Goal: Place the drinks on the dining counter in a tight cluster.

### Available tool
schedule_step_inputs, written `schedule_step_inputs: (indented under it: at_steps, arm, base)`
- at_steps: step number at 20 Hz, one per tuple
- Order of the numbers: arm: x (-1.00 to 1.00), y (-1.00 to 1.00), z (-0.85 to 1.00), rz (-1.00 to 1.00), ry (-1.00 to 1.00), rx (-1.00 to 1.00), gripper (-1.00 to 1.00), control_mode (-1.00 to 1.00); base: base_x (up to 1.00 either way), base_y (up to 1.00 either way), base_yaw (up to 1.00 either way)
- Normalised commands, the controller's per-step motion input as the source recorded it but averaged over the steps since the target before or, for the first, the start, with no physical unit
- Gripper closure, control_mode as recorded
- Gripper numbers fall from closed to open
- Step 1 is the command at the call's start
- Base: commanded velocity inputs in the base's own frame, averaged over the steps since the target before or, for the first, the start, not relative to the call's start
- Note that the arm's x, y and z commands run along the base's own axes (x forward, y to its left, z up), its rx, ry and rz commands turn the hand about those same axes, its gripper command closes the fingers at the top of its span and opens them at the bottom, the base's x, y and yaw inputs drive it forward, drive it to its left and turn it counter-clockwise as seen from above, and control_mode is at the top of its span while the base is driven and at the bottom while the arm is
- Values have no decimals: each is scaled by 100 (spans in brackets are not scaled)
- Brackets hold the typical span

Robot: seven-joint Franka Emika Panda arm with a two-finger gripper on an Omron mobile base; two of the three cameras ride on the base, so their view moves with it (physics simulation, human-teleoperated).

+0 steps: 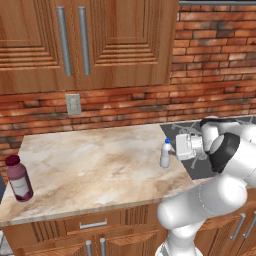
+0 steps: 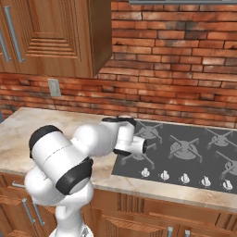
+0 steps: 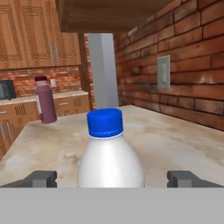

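White arm point(image 1: 220, 190) bent at the elbow and reaching out level over the marble counter point(image 1: 95, 165), wrist turned sideways so the hand points along the countertop, away from the dark stovetop point(image 2: 185, 152). From the right base view, just the big white elbow and forearm folded across the counter's edge, with the hand end sitting near the stovetop's near corner.

Gripper point(image 3: 112, 178) spread wide, as far apart as it goes, one dark fingertip point(image 3: 41, 178) low on one side of the hand view and the other low on the opposite side. Nothing clamped. Sitting just beyond those tips: the water bottle point(image 3: 110, 153), upright, blue cap up, pale body. Fingertips clear of the bottle's sides, gap visible both sides, so lined up just short of it, not yet straddling it.

In the left base view, same water bottle point(image 1: 165, 154) standing near the counter's right end, just beside the stovetop edge and right in front of the hand.

Juice bottle point(image 1: 19, 178), purple-red with a maroon cap, upright well apart at the counter's far left front corner; also seen in the hand view point(image 3: 45, 99) beyond the water bottle, at the far end of the countertop.

Brick wall point(image 1: 215, 60) behind, wooden cabinets point(image 1: 85, 40) overhead, a wall outlet point(image 1: 73, 104) below them.
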Motion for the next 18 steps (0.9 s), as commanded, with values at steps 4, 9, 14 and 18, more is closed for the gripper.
schedule_step_inputs:
  at_steps: [4,9,14,18]
  arm:
    - [1,3,-2,0,-1,0,-100,-100]
    - [-4,17,0,2,-4,0,-100,-100]
    - [2,20,0,0,-10,-4,-100,-100]
    - [2,14,-2,0,-1,0,-100,-100]
  base:
    - [0,0,0]
    - [0,0,0]
    - [0,0,0]
    - [0,0,0]
